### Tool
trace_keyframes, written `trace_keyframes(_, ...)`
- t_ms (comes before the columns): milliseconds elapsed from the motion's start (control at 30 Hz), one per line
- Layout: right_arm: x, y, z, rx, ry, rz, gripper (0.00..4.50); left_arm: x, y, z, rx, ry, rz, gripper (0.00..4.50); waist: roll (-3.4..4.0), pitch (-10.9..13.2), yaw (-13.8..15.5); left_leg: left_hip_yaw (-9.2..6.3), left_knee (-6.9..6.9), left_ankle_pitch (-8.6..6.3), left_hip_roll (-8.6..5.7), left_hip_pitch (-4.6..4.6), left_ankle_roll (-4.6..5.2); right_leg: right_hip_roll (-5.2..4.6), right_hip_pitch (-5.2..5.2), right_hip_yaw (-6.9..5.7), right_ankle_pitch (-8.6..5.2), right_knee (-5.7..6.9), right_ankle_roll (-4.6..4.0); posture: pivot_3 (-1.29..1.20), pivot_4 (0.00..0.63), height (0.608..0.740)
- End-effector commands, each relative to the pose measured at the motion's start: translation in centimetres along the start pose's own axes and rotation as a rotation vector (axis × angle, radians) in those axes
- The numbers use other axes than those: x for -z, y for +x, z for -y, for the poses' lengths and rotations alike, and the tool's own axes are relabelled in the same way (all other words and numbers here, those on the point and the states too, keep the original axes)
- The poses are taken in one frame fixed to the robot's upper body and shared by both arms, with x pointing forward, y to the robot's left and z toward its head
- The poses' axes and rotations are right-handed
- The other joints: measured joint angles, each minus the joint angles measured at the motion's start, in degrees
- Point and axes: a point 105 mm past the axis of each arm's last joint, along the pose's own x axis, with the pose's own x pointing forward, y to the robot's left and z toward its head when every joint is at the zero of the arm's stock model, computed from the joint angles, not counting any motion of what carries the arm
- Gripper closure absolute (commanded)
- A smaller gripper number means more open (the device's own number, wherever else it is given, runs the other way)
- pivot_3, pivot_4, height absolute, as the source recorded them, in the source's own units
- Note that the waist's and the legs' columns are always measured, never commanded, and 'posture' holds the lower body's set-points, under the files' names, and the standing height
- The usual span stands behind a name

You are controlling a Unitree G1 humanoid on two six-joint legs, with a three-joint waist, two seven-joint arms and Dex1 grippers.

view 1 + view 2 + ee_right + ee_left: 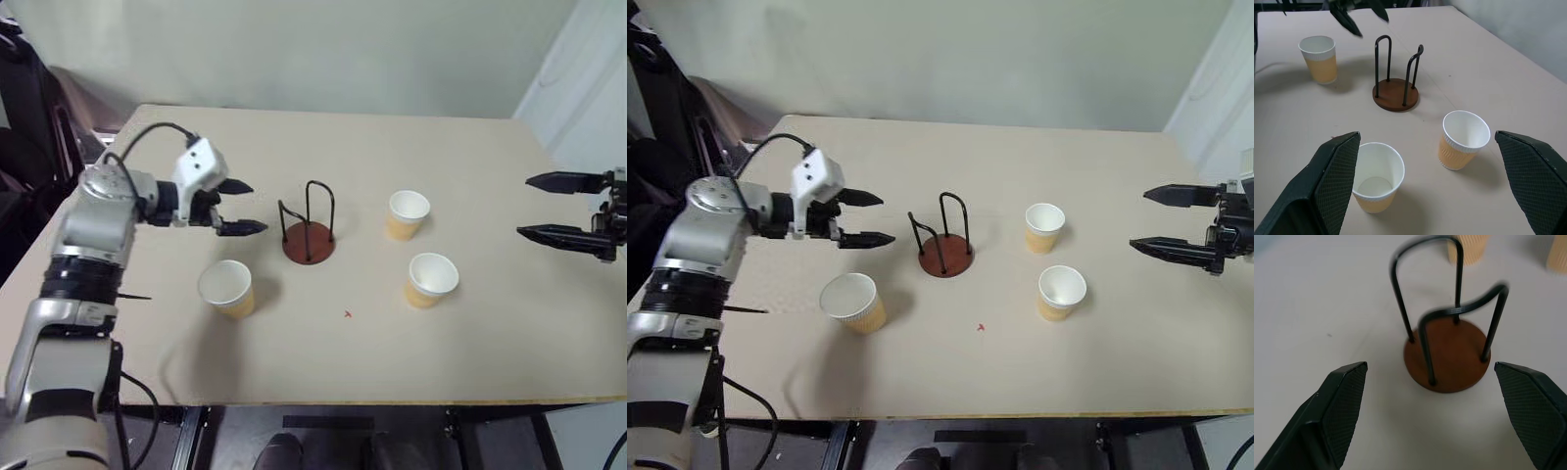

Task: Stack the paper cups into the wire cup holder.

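Jaws on both arms spread wide; wire cup holder (308,233) stands just beyond the left jaws.

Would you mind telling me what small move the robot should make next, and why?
Probably move the open left gripper forward to the wire cup holder and close on its wire: all three cups stand loose on the beige table, and the black wire cup holder with its reddish-brown base is empty.

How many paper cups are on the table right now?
3, all upright on the table: one left of the wire cup holder, two right of it, farther and nearer. None hidden, apparently.
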Motion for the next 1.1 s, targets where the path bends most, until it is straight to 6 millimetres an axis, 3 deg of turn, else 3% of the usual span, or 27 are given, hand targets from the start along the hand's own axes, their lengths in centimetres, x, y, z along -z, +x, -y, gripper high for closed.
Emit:
trace_keyframes(33,-2.3,-0.8,-0.5,0.023,-0.074,0.027,0.0,-0.8,0.7,-0.9,-0.046,0.059,-0.001,0.03,0.01,0.0,0.1,-0.01,0.0,0.0,-0.01,-0.06,0.0,-0.01,-0.04,0.0,0.02,-0.07,0.04,0.0,0.15,0.74)
trace_keyframes(300,-2.9,-0.6,-1.6,0.021,-0.082,0.026,0.0,-0.7,4.4,-1.1,-0.081,0.028,0.029,0.03,0.01,0.0,0.9,-0.14,0.25,-0.07,0.21,-0.53,0.14,-0.02,-0.06,-0.02,0.27,-0.6,0.51,0.0,0.15,0.74)
trace_keyframes(333,-2.8,-0.6,-1.7,0.022,-0.08,0.025,0.0,-0.7,4.6,-1.0,-0.078,0.026,0.03,0.2,0.01,0.0,0.9,-0.14,0.34,-0.09,0.2,-0.56,0.18,-0.03,-0.05,-0.02,0.28,-0.61,0.55,0.0,0.15,0.74)
trace_keyframes(467,-2.7,-0.5,-1.7,0.029,-0.073,0.024,0.0,-0.7,5.7,-0.9,-0.087,0.005,0.047,1.33,0.01,0.0,0.9,-0.11,0.48,-0.13,0.19,-0.59,0.25,-0.03,-0.07,-0.02,0.33,-0.6,0.66,0.0,0.15,0.74)
trace_keyframes(733,-2.4,-0.5,-1.7,0.041,-0.063,0.023,0.0,-1.2,7.2,-1.7,-0.18,-0.038,0.09,4.36,0.01,0.0,1.1,0.04,0.83,-0.18,0.12,-0.59,0.35,-0.03,-0.07,-0.01,0.33,-0.61,0.8,0.0,0.15,0.74)
trace_keyframes(1000,-2.3,-0.7,-1.6,0.051,-0.061,0.022,0.0,-1.3,7.2,-1.9,-0.186,-0.049,0.109,4.48,0.0,0.0,1.5,0.09,0.91,-0.19,-0.41,-0.53,0.4,-0.07,-0.07,0.07,0.33,-0.56,0.9,0.0,0.15,0.74)
trace_keyframes(1100,-2.2,-0.8,-1.6,0.054,-0.06,0.021,0.0,-2.3,6.8,-1.8,-0.158,-0.072,0.162,4.48,0.01,0.0,1.6,0.08,0.91,-0.19,-0.48,-0.54,0.4,-0.07,-0.08,0.06,0.33,-0.55,0.9,0.0,0.15,0.74)
